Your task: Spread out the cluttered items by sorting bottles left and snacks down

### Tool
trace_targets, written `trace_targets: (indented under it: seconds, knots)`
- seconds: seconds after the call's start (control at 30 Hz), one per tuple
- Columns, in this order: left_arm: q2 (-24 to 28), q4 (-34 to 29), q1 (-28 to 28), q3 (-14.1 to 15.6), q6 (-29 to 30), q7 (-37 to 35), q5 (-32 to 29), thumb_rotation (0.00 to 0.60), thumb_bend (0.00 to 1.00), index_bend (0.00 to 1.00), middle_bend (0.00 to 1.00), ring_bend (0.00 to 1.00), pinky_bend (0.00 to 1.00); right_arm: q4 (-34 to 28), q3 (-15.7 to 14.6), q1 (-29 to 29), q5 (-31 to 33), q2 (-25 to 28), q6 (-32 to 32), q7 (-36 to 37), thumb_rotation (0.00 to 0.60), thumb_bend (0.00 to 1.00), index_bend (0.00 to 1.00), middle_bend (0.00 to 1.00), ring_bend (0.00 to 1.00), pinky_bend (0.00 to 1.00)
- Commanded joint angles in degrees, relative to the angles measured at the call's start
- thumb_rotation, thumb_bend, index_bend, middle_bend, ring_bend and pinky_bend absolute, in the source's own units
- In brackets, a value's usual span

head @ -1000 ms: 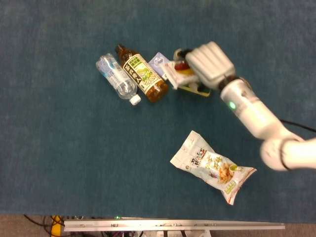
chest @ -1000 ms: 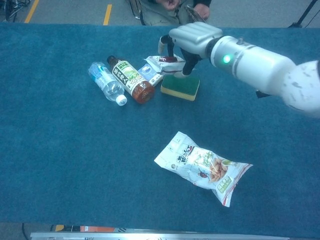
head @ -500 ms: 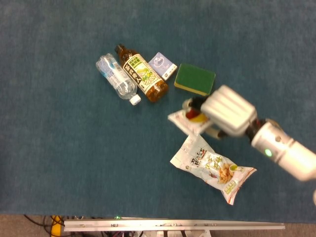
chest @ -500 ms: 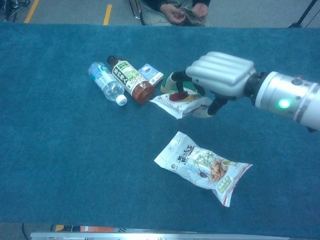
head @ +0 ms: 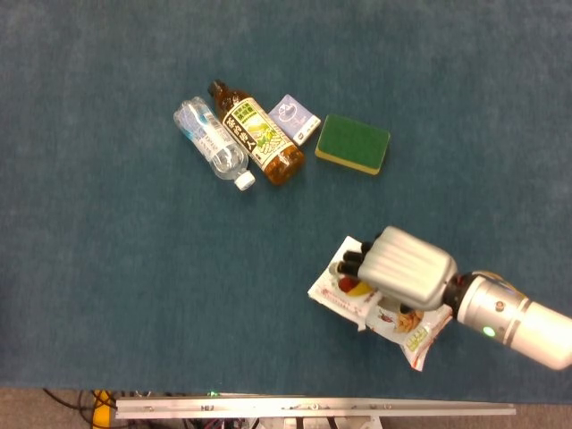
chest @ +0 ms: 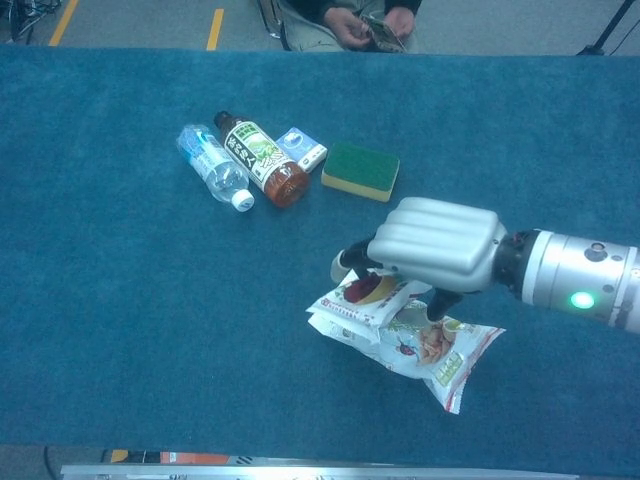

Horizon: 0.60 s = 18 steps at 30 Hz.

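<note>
1. The fingers (chest: 352, 262) of the right hand (head: 407, 268) curl down over a small snack packet (chest: 366, 297) and hold it from above; the dark fingertips show at the packet's top edge in the head view.
2. The small snack packet is white with a red and yellow picture on its face. It lies on top of, or just above, a larger snack bag (chest: 440, 351); whether the two touch cannot be told.
3. The larger snack bag is white with green print and a picture of golden pieces, lying flat near the front edge of the table, partly covered by the hand.
4. The left hand is not seen in either view.
5. Well apart, toward the far left, two bottles lie side by side and touching: a clear water bottle (head: 212, 141) with a white cap, and a brown tea bottle (head: 257, 134) with a green and white label. The label's writing is too small to read.
6. Just beside the tea bottle sits a small blue and white box (head: 295, 119), and next to that a green sponge (head: 353, 144) with a yellow underside.
7. Everything rests on a dark blue carpet-like tabletop (head: 107, 268). Beyond the far edge, a seated person's hands (chest: 365, 20) show over a grey floor with yellow lines (chest: 215, 28).
</note>
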Motion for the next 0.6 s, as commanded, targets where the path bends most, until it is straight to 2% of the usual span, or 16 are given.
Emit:
trace_targets:
  seconds: [0.03,0.13,0.23,0.6]
  knots:
    - [-0.1,-0.1,-0.1,0.0,-0.1,0.2,0.2,0.600,0.26,0.20,0.15,0.05,0.16,-0.1,-0.2,-0.2,0.0,0.0,-0.3,-0.4,0.600,0.23,0.20,0.44,0.43,0.59]
    - [-0.1,-0.1,-0.2,0.0,0.1,0.2,0.3,0.600,0.26,0.20,0.15,0.05,0.16,-0.4,-0.1,-0.6,-0.2,0.2,0.1,-0.1,0.600,0.23,0.07,0.37,0.37,0.54]
    - [0.0,-0.2,-0.1,0.0,0.1,0.3,0.2,0.600,0.26,0.20,0.15,0.05,0.16,-0.5,0.1,-1.0,-0.8,0.6,0.5,0.6,0.600,0.23,0.01,0.34,0.34,0.53]
    - [0.0,-0.3,-0.2,0.0,0.3,0.3,0.2,0.600,0.26,0.20,0.15,0.05,0.16,-1.2,0.6,-2.2,-2.5,2.2,1.8,1.9,0.600,0.23,0.00,0.30,0.31,0.51]
